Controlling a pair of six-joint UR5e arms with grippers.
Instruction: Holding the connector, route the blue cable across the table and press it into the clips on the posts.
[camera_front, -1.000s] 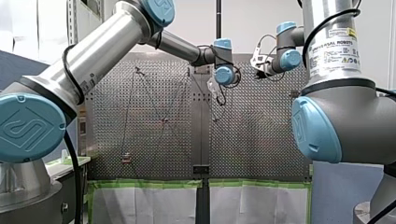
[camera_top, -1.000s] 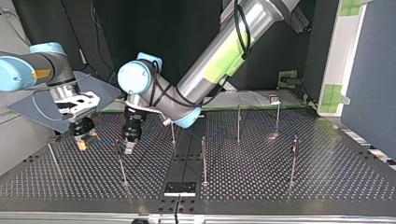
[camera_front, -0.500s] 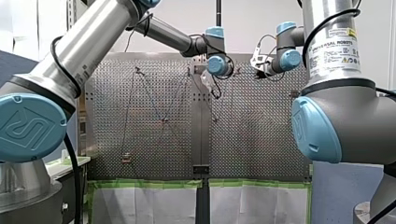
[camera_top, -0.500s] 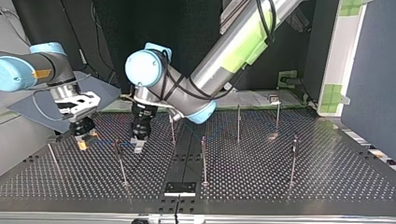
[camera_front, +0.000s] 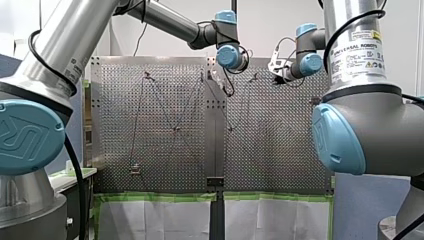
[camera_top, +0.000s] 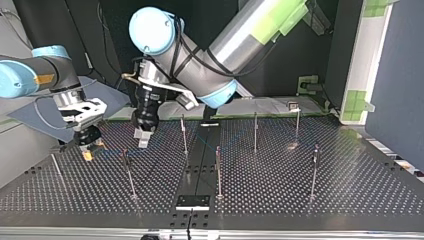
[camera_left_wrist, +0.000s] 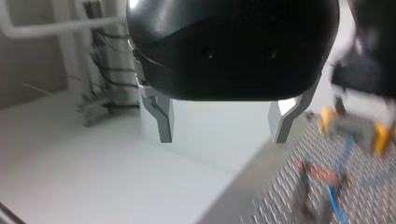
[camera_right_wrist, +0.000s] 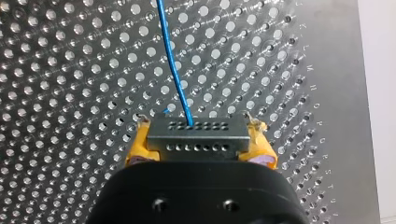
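Above the perforated table (camera_top: 300, 190) my left gripper (camera_left_wrist: 222, 135) hangs, jaws apart and empty. My right gripper (camera_right_wrist: 199, 144) is clamped on the connector (camera_right_wrist: 197, 133) near the table's left edge in the top view; the blue cable (camera_right_wrist: 173, 60) runs from it

Thin posts (camera_top: 218, 167) stand upright, well apart, across the perforated table (camera_top: 360, 195), with open lanes between them, widest at the top view's right. The blue cable (camera_right_wrist: 173, 65) runs out from the connector (camera_right_wrist: 197, 134) pinched in my right gripper (camera_top: 88, 149), barring that left side. My left gripper (camera_top: 142, 137) hangs spread and empty above the table, its arm (camera_top: 240, 40) slanting overhead.
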